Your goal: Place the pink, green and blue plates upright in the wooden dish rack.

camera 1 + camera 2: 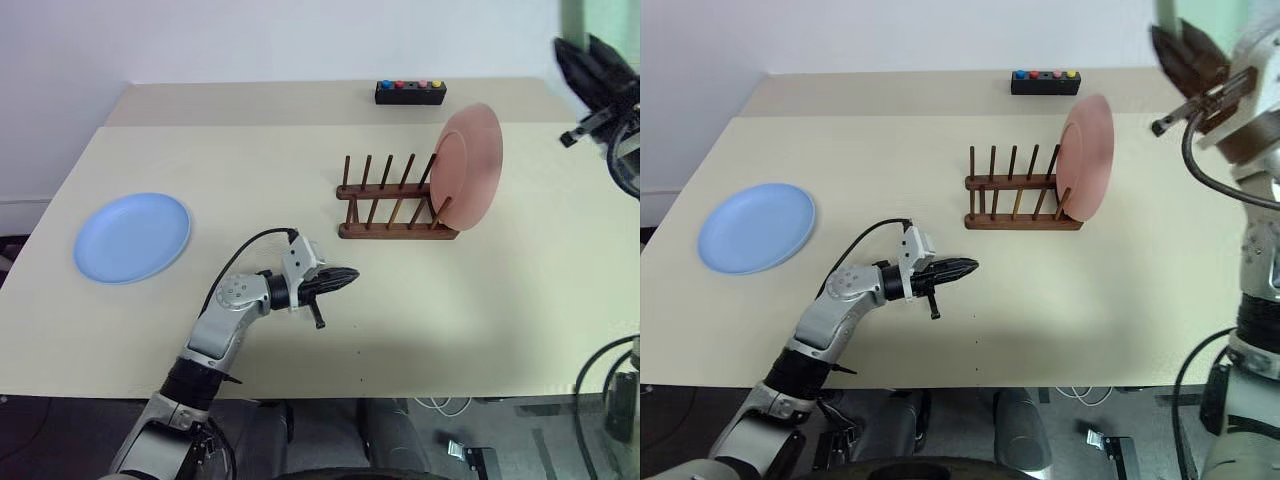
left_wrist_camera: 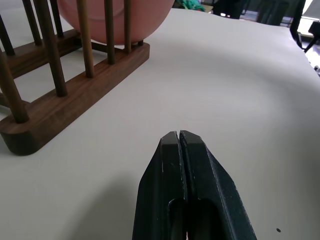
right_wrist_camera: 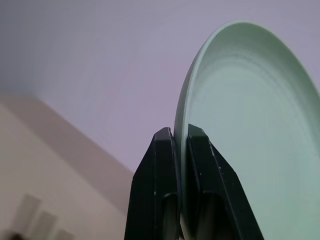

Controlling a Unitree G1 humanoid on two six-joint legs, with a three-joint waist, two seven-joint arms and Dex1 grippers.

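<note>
1. Pink plate (image 1: 470,163): upright in wooden dish rack (image 1: 395,210), end slot.
2. Blue plate (image 1: 132,236): flat on desk (image 1: 300,150).
3. Green plate (image 3: 250,130): pinched by right jaws (image 3: 181,145), seemingly raised; far edge cut off.
4. Left jaws (image 2: 179,142): pressed together, empty.

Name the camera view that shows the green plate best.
The right wrist view: the green plate spreads wide there, its rim clamped in the shut right hand. The left eye view catches a pale green strip at its upper right edge; the right eye view shows the raised hand, the plate hard to tell.
</note>
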